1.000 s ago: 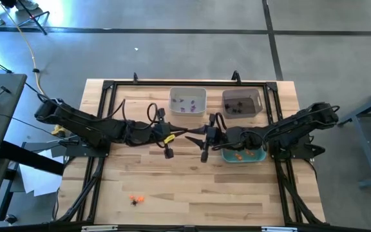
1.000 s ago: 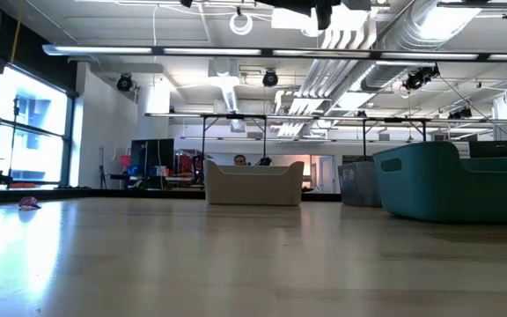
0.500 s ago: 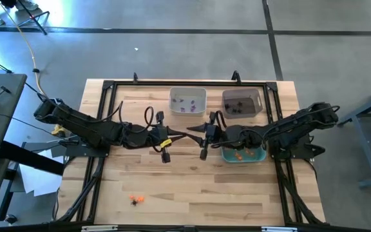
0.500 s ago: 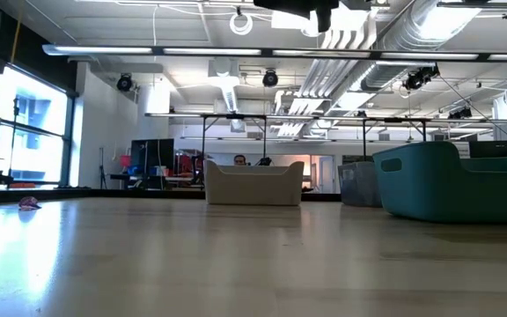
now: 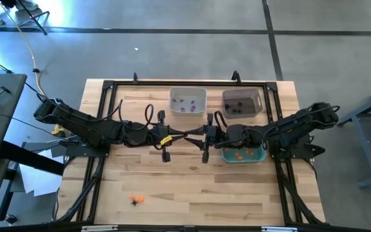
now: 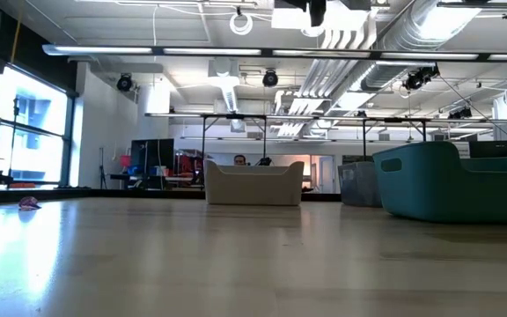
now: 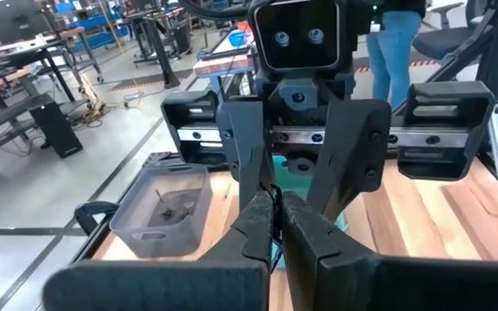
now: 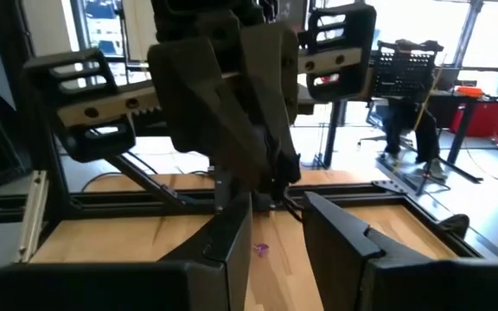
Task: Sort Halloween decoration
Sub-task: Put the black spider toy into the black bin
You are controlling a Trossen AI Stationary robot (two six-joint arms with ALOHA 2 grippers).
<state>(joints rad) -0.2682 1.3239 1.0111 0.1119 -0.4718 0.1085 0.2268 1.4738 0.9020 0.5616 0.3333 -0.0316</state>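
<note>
Centrally, left pincer and right pincer meet tip to tip above table, between white bin and near edge. Left pincer fingers pressed together; whether they pinch anything, cannot tell. Right pincer fingers spread, left pincer's tips between. Halloween decoration: purple bits in white bin, dark bits in grey bin, orange bits in teal bin under right arm, few orange and black pieces loose near front-left edge of table.
</note>
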